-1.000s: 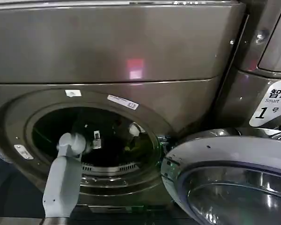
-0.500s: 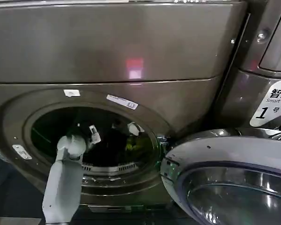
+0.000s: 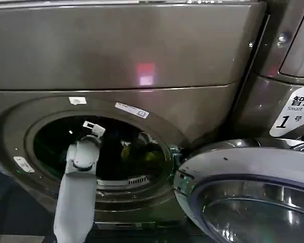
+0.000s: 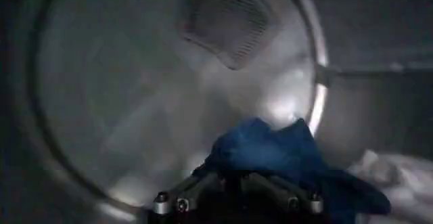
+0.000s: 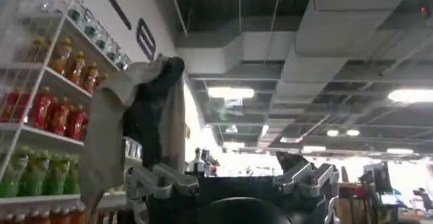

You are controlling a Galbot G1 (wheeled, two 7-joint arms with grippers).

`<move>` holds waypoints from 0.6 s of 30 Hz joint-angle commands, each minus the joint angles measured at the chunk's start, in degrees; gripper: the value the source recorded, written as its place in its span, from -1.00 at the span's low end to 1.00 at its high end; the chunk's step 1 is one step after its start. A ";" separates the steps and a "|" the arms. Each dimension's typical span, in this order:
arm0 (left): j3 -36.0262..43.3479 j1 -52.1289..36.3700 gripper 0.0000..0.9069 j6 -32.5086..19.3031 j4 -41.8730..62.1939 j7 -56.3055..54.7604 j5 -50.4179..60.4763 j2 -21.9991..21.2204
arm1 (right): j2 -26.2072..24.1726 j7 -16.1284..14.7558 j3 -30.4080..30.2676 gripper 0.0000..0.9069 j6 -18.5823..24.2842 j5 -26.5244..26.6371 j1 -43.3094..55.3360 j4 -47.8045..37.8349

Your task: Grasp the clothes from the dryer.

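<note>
The dryer (image 3: 142, 55) is bronze-grey, with its round porthole open and its glass door (image 3: 243, 167) swung out to the lower right. My left arm (image 3: 76, 192) reaches up into the drum. Yellow-green patches of the clothes (image 3: 126, 152) show in the dark mouth beside its wrist. In the left wrist view a dark peak of the clothes (image 4: 264, 147) rises right at my left gripper (image 4: 233, 174), whose fingers converge, shut on the fabric. Paler cloth (image 4: 396, 178) lies beside it on the drum floor. My right gripper (image 5: 226, 168) points up at a ceiling, open.
The open door stands close to the right of my left arm and blocks the lower right. A white sticker with a "1" (image 3: 294, 114) marks the panel on the right. A perforated vent (image 4: 226, 19) sits on the drum's back wall. Bottle shelves (image 5: 40, 117) and a hanging cloth (image 5: 135, 124) flank the right gripper.
My left wrist has risen and moved slightly right inside the porthole. The yellow-green patches have shifted left towards it, and the white patch seen earlier now shows dimmer.
</note>
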 commanded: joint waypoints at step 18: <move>0.10 -0.65 -1.00 2.88 -0.48 -21.57 -14.58 -2.70 | -0.46 2.35 -0.26 1.00 -1.33 1.91 0.90 0.92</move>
